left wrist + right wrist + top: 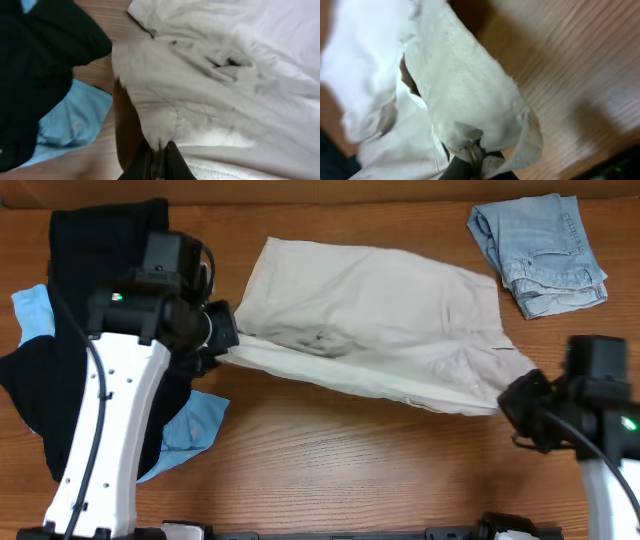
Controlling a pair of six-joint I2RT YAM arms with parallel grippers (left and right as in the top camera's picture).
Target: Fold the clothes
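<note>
Left hand (pixel 159 154) and right hand (pixel 474 159) each pinch opposite ends of the beige shorts (pixel 380 320)

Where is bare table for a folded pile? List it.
Widest: bare wood in front of the beige shorts, along the near edge. Narrow strip behind them, beside the denim shorts. Left is crowded: black garments, blue garment.

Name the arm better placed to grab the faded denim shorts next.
Likely right: its fingers, shut on the pale beige cotton shorts, sit nearest the faded denim shorts; the left arm is farther.
</note>
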